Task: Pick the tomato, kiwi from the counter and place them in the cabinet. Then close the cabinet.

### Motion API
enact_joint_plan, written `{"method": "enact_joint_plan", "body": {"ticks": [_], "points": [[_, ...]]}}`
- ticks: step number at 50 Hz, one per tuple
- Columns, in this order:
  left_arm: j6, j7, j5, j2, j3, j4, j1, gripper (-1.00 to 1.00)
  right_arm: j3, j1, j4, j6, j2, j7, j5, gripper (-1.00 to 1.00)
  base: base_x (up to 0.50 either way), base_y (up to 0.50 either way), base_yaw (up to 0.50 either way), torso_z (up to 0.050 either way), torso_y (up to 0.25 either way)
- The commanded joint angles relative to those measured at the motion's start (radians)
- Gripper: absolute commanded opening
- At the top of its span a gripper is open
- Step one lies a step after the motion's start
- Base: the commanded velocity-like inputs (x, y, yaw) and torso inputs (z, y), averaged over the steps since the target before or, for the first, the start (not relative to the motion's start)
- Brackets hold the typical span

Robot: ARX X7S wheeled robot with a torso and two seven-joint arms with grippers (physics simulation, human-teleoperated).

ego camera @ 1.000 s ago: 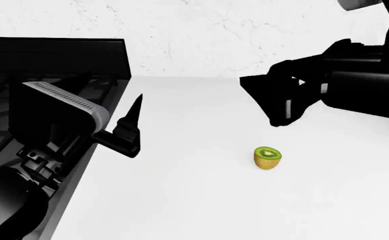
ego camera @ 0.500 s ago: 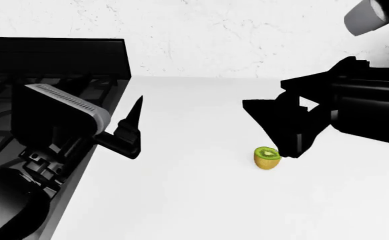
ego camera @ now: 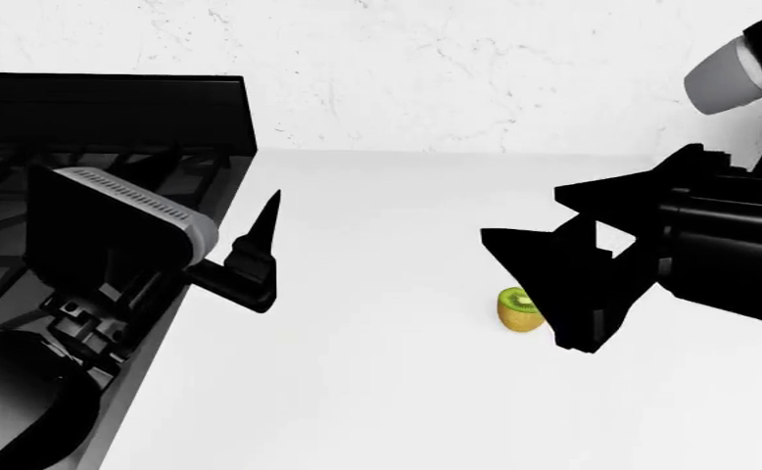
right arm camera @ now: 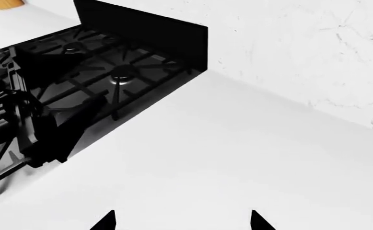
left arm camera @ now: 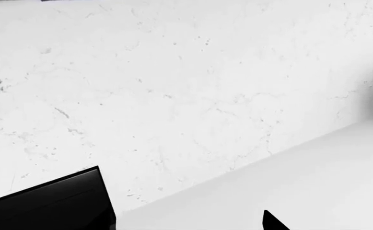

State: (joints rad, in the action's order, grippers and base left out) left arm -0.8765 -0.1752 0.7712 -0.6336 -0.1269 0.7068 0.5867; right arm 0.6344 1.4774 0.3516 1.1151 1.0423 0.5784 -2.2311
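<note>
Right gripper (ego camera: 551, 284): its two dark fingers stand apart and hold nothing; in the right wrist view only two black fingertips (right arm camera: 106, 221) show at the picture's edge, with bare white surface between them.
Right gripper position: in the head view it is at about 3 o'clock from the middle, high above the counter, and it covers the right part of the kiwi.
Kiwi (ego camera: 517, 311): a half fruit with the green cut face up, resting on the counter well below the right gripper.
Left gripper (ego camera: 253, 257): at about 9 o'clock in the head view, near the counter's left border; two fingertips are seen, standing apart, and nothing is seen in it.
Counter (ego camera: 355, 392): plain white.
Stove (ego camera: 41, 176): black, with grates, at 9 to 10 o'clock, beside the left arm.
Wall (left arm camera: 173, 86): white marble with thin grey veins, behind the counter at 12 o'clock.
Tomato: not in any view.
</note>
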Motion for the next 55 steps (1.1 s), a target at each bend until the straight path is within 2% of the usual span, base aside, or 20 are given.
{"method": "enact_joint_plan", "body": {"ticks": [1, 55], "points": [[0.009, 0.001, -0.004, -0.001, -0.004, -0.005, -0.005, 1.00, -0.008, -0.064, 0.024, -0.026, 0.020, -0.020, 0.030, 1.00, 0.00, 0.00, 0.00, 0.000, 0.000], [0.024, -0.008, 0.007, -0.011, -0.006, -0.011, -0.011, 1.00, 0.011, -0.218, -0.002, -0.062, 0.036, -0.077, 0.211, 1.00, 0.00, 0.00, 0.00, 0.000, 0.000]]}}
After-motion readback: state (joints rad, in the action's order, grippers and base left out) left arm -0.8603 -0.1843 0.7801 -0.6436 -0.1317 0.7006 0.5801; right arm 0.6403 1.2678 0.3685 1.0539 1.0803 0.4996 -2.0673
